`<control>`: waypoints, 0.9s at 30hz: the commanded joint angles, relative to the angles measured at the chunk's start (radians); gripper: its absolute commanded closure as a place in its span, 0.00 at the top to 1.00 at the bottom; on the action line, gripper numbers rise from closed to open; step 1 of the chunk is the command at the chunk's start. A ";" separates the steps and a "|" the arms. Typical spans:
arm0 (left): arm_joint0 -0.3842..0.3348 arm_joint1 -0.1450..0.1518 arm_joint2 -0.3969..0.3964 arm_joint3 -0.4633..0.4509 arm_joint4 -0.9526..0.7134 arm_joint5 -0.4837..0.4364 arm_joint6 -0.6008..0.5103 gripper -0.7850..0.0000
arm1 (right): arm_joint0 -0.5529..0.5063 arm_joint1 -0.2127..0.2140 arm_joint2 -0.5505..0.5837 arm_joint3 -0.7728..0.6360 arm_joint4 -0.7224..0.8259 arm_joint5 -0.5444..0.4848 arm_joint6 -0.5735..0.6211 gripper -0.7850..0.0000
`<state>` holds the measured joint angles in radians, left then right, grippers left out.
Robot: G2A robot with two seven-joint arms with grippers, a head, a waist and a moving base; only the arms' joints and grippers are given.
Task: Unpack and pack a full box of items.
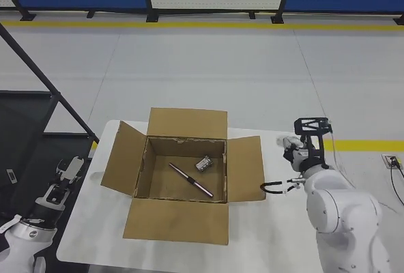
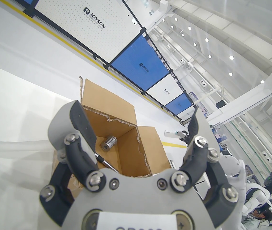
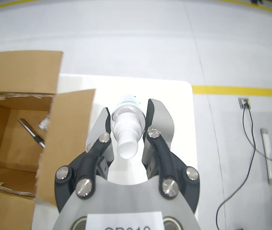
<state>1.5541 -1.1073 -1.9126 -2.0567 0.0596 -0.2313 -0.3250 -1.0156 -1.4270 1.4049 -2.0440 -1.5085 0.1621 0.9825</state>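
An open cardboard box (image 1: 181,174) stands on the white table (image 1: 96,225) with its flaps spread. Inside lie a dark pen-like rod (image 1: 189,179) and a small metal cylinder (image 1: 203,163); both also show in the left wrist view, the rod (image 2: 104,162) and the cylinder (image 2: 108,143). My right gripper (image 3: 126,118) is shut on a clear spray bottle (image 3: 126,125) with a white cap, held above the table to the right of the box (image 3: 18,111). In the top view the bottle (image 1: 291,147) sits at the right gripper (image 1: 299,151). My left gripper (image 2: 136,120) is open and holds nothing, off the table's left side (image 1: 69,170).
The box's right flap (image 1: 246,168) reaches toward the right gripper. A black curved part (image 1: 273,185) is attached to the right arm's wrist. A dark frame (image 1: 31,82) stands to the left of the table. A cable (image 3: 248,130) runs over the floor on the right.
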 commanded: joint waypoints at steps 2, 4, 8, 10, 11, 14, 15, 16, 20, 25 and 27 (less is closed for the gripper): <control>0.000 0.000 0.000 0.000 0.000 0.000 0.000 1.00 | 0.029 -0.007 -0.103 -0.009 0.000 -0.038 -0.017 0.00; 0.000 0.000 0.000 0.000 0.000 0.000 0.000 1.00 | 0.076 -0.013 -0.175 0.024 0.018 -0.084 -0.012 0.00; 0.000 0.000 0.000 0.000 0.000 0.000 0.000 1.00 | 0.185 -0.035 -0.325 0.147 0.026 -0.117 -0.012 0.00; 0.000 0.000 0.000 0.000 0.000 0.000 0.000 1.00 | 0.243 -0.048 -0.391 0.226 0.032 -0.130 -0.007 0.00; 0.000 0.000 0.000 0.000 0.000 0.000 0.000 1.00 | 0.272 -0.056 -0.425 0.273 0.046 -0.141 0.001 0.00; 0.000 0.000 0.000 0.000 0.000 0.000 0.000 1.00 | 0.367 -0.085 -0.521 0.432 0.106 -0.175 0.028 0.00; 0.000 0.000 0.000 0.000 0.000 0.000 0.000 1.00 | 0.400 -0.096 -0.551 0.490 0.123 -0.183 0.036 0.00; 0.000 0.000 0.000 0.000 0.000 0.000 0.000 1.00 | 0.430 -0.109 -0.580 0.546 0.151 -0.193 0.038 0.00; 0.000 0.000 0.000 0.000 0.000 0.000 0.000 1.00 | 0.535 -0.165 -0.697 0.776 0.209 -0.184 0.029 0.00; 0.000 0.000 0.000 0.000 0.000 0.000 0.000 1.00 | 0.631 -0.243 -0.795 1.016 0.311 -0.200 -0.023 0.00; 0.000 0.000 0.000 0.000 0.000 0.000 0.000 1.00 | 0.657 -0.270 -0.820 1.085 0.347 -0.217 -0.038 0.00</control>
<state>1.5541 -1.1073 -1.9126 -2.0567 0.0596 -0.2313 -0.3250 -0.3754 -1.6815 0.5995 -1.0096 -1.1811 -0.0466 0.9520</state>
